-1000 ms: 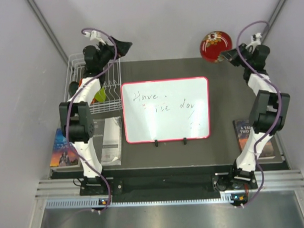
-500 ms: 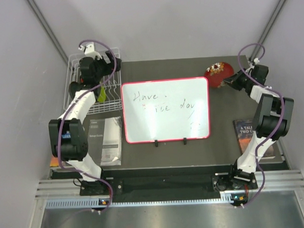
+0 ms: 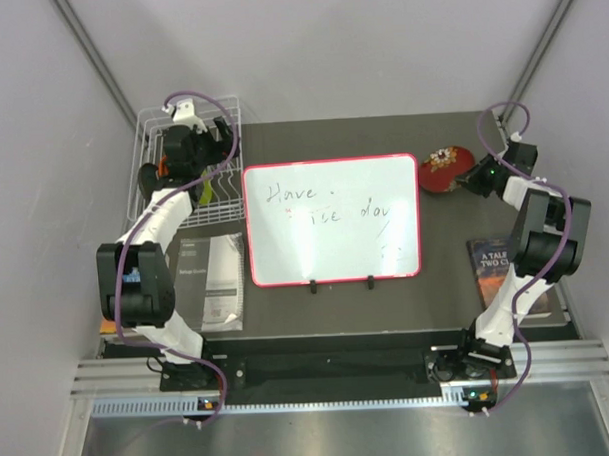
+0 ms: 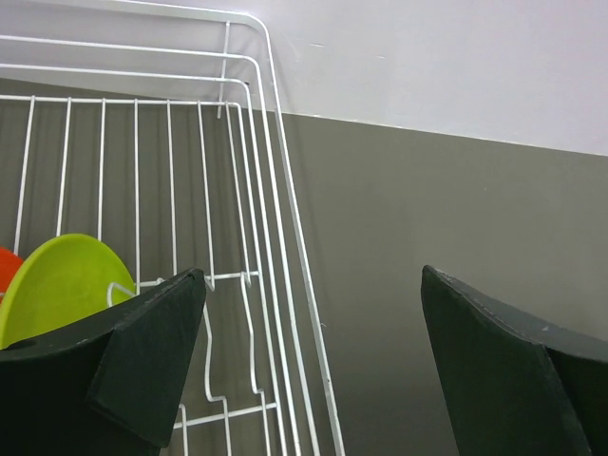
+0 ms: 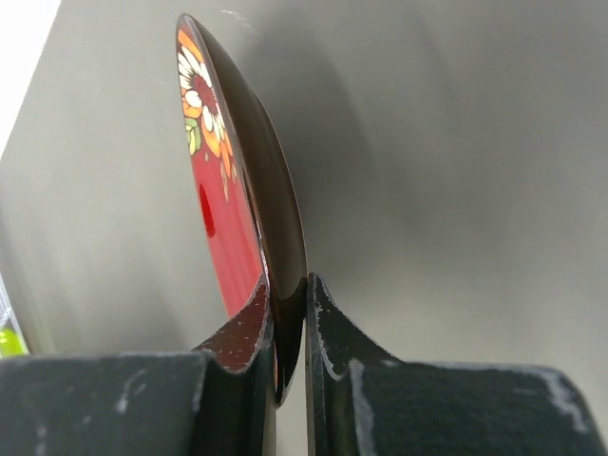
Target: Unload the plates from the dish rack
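Observation:
The white wire dish rack [image 3: 149, 128] stands at the table's back left corner. A lime green plate [image 3: 201, 192] and an orange plate [image 3: 162, 168] stand upright in it. My left gripper [image 3: 198, 150] hovers over the rack's right side, open and holding nothing. In the left wrist view the left gripper [image 4: 312, 285] straddles the rack's right rim [image 4: 275, 190], with the lime green plate [image 4: 57, 285] at lower left. My right gripper [image 3: 475, 175] is shut on the rim of the red plate [image 3: 443, 169], low over the table right of the whiteboard. Up close, the right gripper [image 5: 287, 285] pinches the red plate [image 5: 223, 237] edge-on.
A red-framed whiteboard [image 3: 332, 219] with handwriting lies across the table's middle. A booklet [image 3: 208, 281] and a book [image 3: 122, 294] lie front left. Another book [image 3: 486, 257] lies front right. Grey walls close in on the sides and back.
My right gripper has carried the red plate from high at the back down toward the table beside the whiteboard. The left arm has dropped lower over the rack, still open.

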You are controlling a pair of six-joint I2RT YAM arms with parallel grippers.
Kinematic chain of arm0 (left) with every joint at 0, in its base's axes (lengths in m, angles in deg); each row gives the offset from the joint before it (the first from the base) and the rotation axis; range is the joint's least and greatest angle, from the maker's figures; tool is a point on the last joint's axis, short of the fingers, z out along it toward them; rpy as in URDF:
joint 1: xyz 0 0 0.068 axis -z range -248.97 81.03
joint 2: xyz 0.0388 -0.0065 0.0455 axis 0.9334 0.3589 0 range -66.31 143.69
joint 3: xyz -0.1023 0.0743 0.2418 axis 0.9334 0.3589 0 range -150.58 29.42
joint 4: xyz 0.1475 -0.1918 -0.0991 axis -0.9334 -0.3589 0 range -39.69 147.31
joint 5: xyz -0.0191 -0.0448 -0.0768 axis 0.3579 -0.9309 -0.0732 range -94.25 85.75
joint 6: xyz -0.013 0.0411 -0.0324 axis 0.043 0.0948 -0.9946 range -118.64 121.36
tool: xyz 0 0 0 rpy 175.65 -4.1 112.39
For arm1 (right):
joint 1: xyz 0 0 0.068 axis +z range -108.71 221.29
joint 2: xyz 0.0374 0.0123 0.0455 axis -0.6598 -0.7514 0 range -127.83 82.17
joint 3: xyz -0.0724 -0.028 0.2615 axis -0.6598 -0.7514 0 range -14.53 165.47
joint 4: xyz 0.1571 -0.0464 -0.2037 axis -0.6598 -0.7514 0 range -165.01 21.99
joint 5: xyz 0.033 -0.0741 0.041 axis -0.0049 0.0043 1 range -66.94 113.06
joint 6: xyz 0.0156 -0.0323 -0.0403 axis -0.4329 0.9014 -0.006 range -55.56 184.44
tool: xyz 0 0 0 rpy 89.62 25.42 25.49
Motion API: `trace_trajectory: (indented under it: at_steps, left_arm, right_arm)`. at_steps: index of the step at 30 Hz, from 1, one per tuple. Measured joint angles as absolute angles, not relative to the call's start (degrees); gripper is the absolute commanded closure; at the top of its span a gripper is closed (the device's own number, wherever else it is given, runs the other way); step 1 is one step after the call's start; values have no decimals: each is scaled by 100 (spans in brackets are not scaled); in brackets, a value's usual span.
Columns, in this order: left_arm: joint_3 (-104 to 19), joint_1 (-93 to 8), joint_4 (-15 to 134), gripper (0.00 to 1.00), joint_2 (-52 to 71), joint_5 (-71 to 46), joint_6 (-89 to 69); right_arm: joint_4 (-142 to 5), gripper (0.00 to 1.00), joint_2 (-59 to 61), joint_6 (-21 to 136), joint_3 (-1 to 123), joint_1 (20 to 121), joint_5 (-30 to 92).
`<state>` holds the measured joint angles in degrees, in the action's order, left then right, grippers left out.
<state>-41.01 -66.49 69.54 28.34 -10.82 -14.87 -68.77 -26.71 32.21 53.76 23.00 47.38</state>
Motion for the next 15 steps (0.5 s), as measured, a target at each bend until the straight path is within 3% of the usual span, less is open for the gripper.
trace_trajectory:
  at_steps: [11, 15]
  left_arm:
    - [-4058, -6649, 6923, 1, 2753, -1054, -1382]
    - [-4058, -6649, 6903, 1, 2753, -940, -1328]
  right_arm:
    - [-7150, 42, -2720, 3383, 5333, 2145, 4539]
    - [-7268, 37, -2722, 3459, 5330, 2123, 4399]
